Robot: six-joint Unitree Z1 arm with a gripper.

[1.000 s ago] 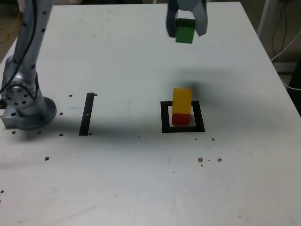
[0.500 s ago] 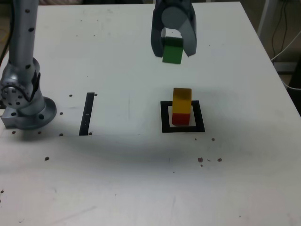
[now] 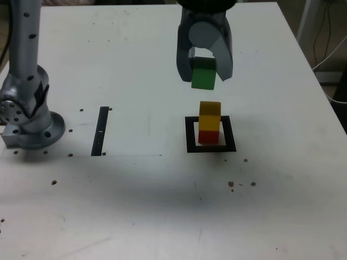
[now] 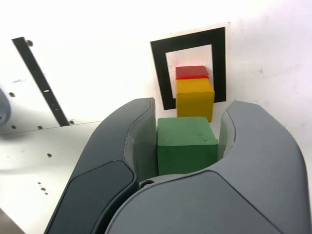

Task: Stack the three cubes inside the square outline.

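Observation:
In the exterior view the yellow cube (image 3: pixel 210 115) rests on the red cube (image 3: pixel 209 136) inside the black square outline (image 3: pixel 190 136). Held in the air just above and slightly behind that stack is the green cube (image 3: pixel 204 76), and my gripper (image 3: pixel 204 74) is shut on it. The wrist view shows the green cube (image 4: pixel 186 143) pinched between both grey fingers (image 4: pixel 139 141), with the yellow cube (image 4: pixel 195 97), the red cube (image 4: pixel 191 72) and the square outline (image 4: pixel 158 68) beyond it.
A thin black strip (image 3: pixel 101 130) lies on the white table at the exterior view's left, near the arm's grey base (image 3: pixel 27 122). Small dark specks dot the tabletop. Cables hang off the table's edge at the exterior view's right.
My gripper has carried the green cube level and nearer to the stack; it now hangs close above the yellow cube. The yellow and red cubes have stayed put.

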